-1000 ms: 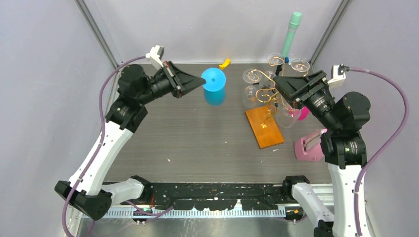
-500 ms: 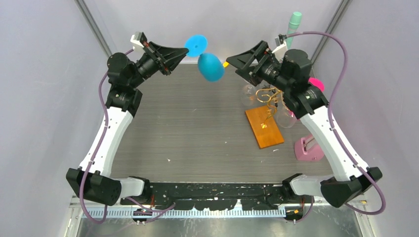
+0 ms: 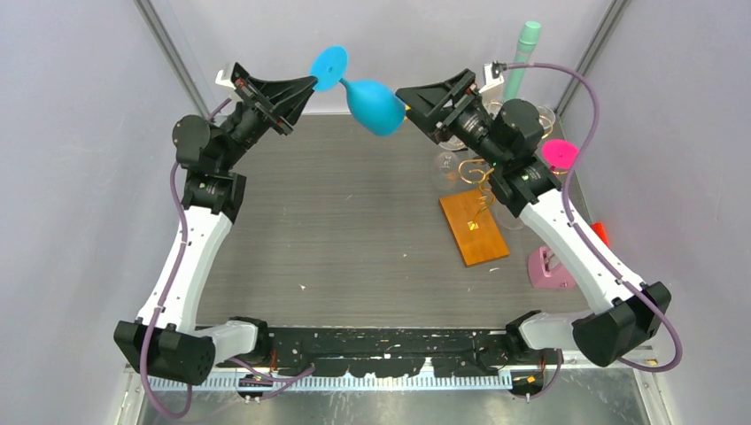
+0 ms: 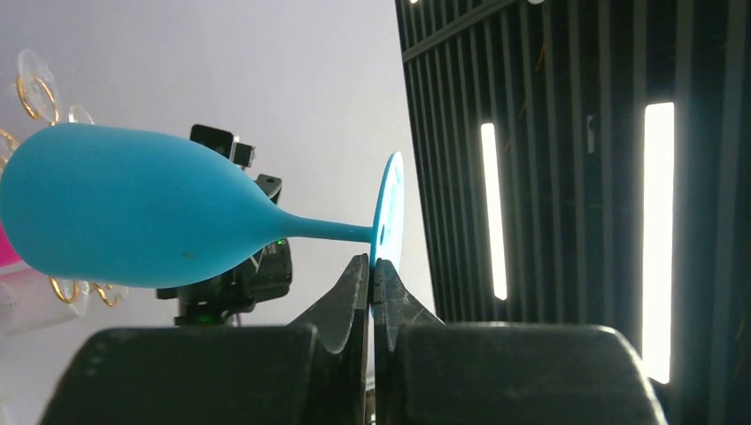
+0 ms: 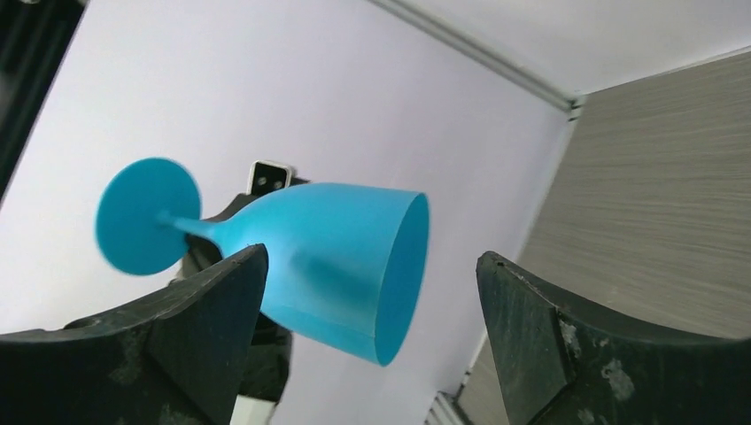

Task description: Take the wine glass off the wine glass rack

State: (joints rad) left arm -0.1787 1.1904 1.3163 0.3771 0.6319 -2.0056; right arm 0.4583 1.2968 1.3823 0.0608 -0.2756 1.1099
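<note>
Left wrist view: the left gripper (image 4: pixel 372 270) is pinched tight on the foot's rim of the blue glass (image 4: pixel 133 217), held sideways in the air. The right gripper (image 5: pixel 370 258) gapes wide, the bowl's mouth facing its gap; whether they touch is unclear. The rack (image 3: pixel 474 228) stands apart.

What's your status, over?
Left pincer shut on foot of blue wine glass, held aloft sideways. Right pincer open at its bowl. Wine glass rack below, nothing between.

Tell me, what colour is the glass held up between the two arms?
The wine glass is plain bright blue all over, clearest in the left wrist view.
</note>
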